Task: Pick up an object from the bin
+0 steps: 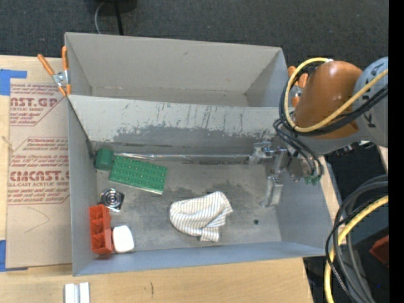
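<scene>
Bin (82,169): grey metal, sloped walls, floor largely bare on its right half.
Gripper (273,197): low inside the bin's right end, over bare floor near the right wall; nothing visible in it.
Grip state: cannot tell from this view whether it is apart or together.
Striped cloth (201,214): white with thin stripes, crumpled, on the floor at front middle; the nearest thing to the gripper, to its left, apart from it.
Green studded plate (139,173): flat, at left, near the back wall's foot.
Dark green cylinder (103,158): touching the plate's upper left end.
Round metal piece (112,198): small, below the plate.
Red block (99,229): front left corner, along the left wall.
White block (122,238): just beside the red block, on its right.
Step in hand: judged as the approach; no thing is gripped yet.
Next move: likely a shift left to stand over the cloth, a descent onto a raised fold, then closing.
Risk: soft cloth may slip out or be caught only by an edge.
</scene>
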`<control>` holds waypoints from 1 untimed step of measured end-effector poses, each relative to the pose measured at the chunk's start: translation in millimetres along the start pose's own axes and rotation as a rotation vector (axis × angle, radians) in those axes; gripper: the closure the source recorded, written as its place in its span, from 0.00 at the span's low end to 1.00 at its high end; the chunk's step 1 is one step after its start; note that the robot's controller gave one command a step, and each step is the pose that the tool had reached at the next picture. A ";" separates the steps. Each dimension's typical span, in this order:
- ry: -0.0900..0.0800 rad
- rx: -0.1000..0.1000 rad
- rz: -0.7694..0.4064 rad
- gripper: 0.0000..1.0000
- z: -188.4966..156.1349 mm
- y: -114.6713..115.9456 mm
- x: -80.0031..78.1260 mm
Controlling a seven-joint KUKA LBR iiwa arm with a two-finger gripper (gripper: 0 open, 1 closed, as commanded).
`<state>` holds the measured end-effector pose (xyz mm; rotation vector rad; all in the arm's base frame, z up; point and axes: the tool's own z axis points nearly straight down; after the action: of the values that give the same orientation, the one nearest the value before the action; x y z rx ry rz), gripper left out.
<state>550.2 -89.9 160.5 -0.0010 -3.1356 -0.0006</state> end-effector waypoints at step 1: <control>-0.007 0.001 -0.001 0.00 -4.3 0.3 -1.7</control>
<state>551.9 -89.7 164.8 0.0004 -3.1427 0.0007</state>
